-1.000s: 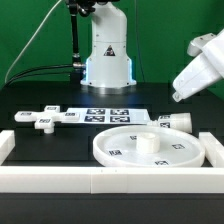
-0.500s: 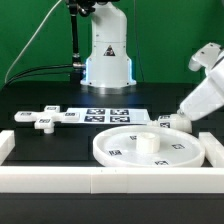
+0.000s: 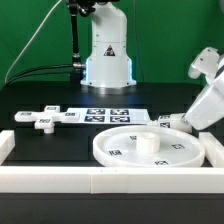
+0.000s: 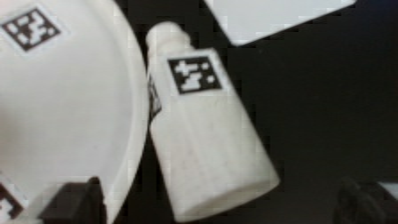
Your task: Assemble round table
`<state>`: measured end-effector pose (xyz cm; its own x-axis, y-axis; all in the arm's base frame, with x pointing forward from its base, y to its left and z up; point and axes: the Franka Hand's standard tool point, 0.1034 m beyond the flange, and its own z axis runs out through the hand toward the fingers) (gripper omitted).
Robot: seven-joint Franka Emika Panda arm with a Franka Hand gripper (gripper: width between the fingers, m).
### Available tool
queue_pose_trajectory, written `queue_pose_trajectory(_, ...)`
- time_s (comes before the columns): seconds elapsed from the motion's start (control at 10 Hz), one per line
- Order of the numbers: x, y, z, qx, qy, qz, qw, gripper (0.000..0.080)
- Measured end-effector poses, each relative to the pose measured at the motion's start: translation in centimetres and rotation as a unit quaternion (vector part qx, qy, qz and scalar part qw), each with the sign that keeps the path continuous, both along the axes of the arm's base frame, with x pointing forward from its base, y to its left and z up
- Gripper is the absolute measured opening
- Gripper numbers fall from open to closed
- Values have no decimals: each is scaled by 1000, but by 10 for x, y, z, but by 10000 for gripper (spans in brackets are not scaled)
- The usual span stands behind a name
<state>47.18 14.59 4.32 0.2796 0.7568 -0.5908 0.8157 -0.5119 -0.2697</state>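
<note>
The large round disc [image 3: 125, 150] lies flat inside the border wall, with a short raised hub at its middle. The short cylindrical leg [image 3: 170, 122] lies on its side on the black table just beyond the disc's rim, on the exterior view's right. The cross-shaped base [image 3: 44, 119] lies at the exterior view's left. My gripper [image 3: 184, 121] is low over the leg's outer end. In the wrist view the leg [image 4: 199, 110] shows its tag beside the disc [image 4: 54, 110]. My gripper [image 4: 217, 205] is open, with one dark finger on each side of the leg, not touching it.
The marker board [image 3: 108, 115] lies flat behind the disc; its corner shows in the wrist view [image 4: 285, 15]. The white border wall [image 3: 100, 181] runs along the front and turns up both sides. The robot's base [image 3: 106, 50] stands at the back.
My gripper has come down, from high at the right edge to just over the leg. The furniture parts have not moved.
</note>
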Motion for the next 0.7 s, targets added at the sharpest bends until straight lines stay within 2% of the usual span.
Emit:
queue_pose_trajectory(0.1, 6, -1, 2, 27, -24, 22, 999, 649)
queue_pose_trajectory(0.2, 7, -6, 6, 35, -34, 24, 999, 649)
queue_pose_trajectory(0.7, 8, -6, 1, 34, -41, 16, 998, 649)
